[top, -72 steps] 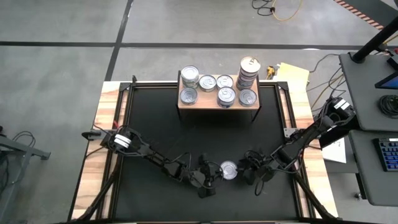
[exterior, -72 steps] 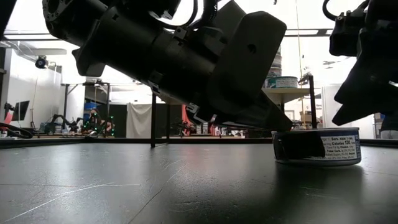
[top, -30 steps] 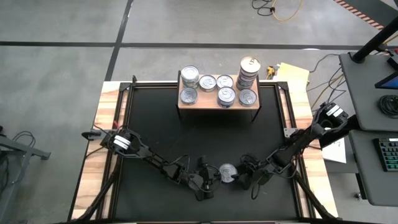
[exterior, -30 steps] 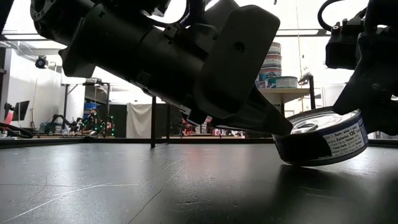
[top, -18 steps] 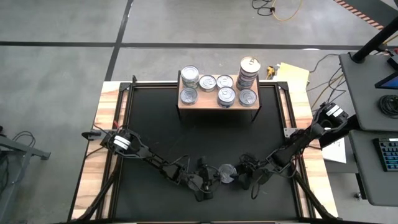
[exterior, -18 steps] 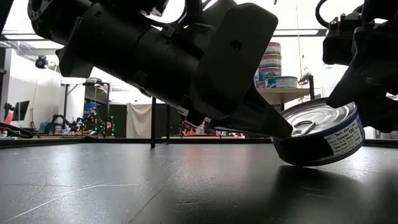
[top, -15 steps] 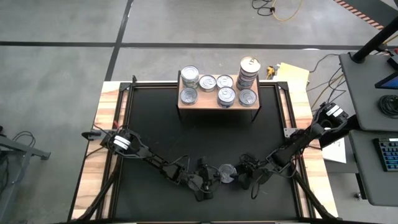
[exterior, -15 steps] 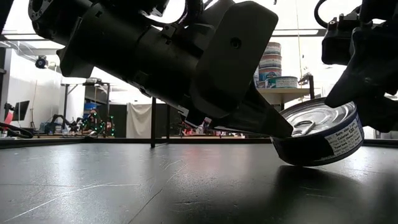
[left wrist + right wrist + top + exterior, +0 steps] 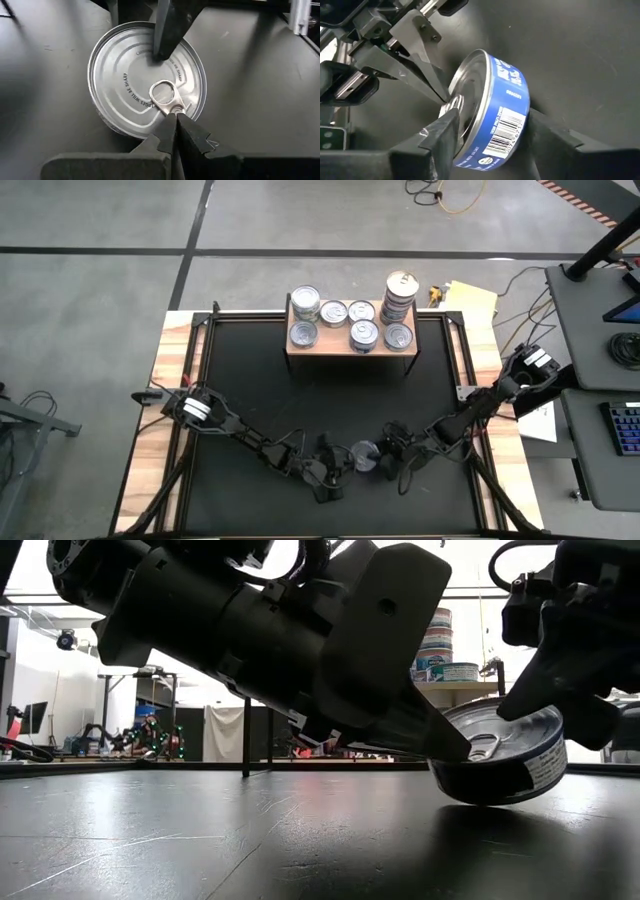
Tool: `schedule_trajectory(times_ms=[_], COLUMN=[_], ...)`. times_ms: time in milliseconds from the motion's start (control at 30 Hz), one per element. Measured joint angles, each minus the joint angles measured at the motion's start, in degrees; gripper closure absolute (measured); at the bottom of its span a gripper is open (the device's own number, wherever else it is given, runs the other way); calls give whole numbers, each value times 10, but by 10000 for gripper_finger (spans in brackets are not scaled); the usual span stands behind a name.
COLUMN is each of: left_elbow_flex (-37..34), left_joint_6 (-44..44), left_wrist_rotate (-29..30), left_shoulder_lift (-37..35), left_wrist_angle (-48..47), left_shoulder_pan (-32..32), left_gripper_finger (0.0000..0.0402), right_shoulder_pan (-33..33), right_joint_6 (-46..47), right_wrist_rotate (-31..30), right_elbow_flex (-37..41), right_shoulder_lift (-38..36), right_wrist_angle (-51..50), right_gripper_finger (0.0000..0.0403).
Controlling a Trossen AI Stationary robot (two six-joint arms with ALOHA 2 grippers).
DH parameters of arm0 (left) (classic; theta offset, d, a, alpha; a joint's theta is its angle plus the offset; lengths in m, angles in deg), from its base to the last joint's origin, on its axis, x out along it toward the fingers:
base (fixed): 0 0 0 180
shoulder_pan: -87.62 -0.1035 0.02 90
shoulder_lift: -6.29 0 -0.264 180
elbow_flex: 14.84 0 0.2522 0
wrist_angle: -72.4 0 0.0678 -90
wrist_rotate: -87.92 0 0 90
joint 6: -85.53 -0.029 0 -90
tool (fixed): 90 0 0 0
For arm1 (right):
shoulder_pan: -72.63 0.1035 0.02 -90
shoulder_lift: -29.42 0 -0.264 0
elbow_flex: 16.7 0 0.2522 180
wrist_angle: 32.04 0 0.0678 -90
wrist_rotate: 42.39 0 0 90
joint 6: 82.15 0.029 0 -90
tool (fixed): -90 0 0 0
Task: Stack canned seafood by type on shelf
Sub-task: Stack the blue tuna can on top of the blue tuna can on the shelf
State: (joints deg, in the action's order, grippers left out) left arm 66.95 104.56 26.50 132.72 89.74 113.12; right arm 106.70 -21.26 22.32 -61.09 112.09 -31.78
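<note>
So both arms meet at the near middle of the black desk (image 9: 250, 395), working one blue-labelled can (image 9: 364, 457). The can is tipped up on its edge: in the low view it (image 9: 497, 755) leans with only its lower rim touching the desk and its silver lid facing toward the left arm.

The left hand (image 9: 172, 117) has its two fingers pressed fully together into a point, and that point sits right at the base of the can's pull ring (image 9: 165, 94), on the lid. It's not holding anything, just poking against the lid near the rim.

The right hand (image 9: 490, 132) has the can (image 9: 492, 117) between its fingers, one on the lid side and one on the bottom side. From the left wrist view you can see one dark right finger (image 9: 170, 27) lying across the lid. The jaws stand around the can with both fingers looking in contact, so it reads as a grip on the tilted can.

The rest of the tins are well away on the wooden shelf (image 9: 352, 352) at the far edge of the desk: a tall stack (image 9: 399, 298) at the right end and several lower cans (image 9: 334, 313) beside it.
</note>
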Motion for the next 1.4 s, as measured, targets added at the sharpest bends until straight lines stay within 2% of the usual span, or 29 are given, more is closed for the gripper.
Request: schedule_trajectory(times_ms=[400,533,700,933,1167,1400], left_elbow_flex=[0,0,0,0,0,1], left_joint_6=[0,-10,-40,-65,-66,-79], left_wrist_rotate=[30,41,15,14,5,-12], left_shoulder_lift=[0,0,-6,-12,-30,-108], left_wrist_angle=[12,11,8,8,-4,-90], left_shoulder_pan=[1,1,11,23,26,41], left_gripper_finger=[401,401,401,401,401,401], right_shoulder_pan=[0,0,3,4,25,38], right_joint_6=[-41,-64,-113,-170,-188,-188], right_wrist_rotate=[-9,-12,-3,4,-53,-129], right_elbow_flex=[0,0,-1,-2,-1,2], right_shoulder_lift=[0,0,-1,-2,-2,0], right_wrist_angle=[3,3,4,5,-2,-8], right_gripper_finger=[264,268,269,270,271,271])
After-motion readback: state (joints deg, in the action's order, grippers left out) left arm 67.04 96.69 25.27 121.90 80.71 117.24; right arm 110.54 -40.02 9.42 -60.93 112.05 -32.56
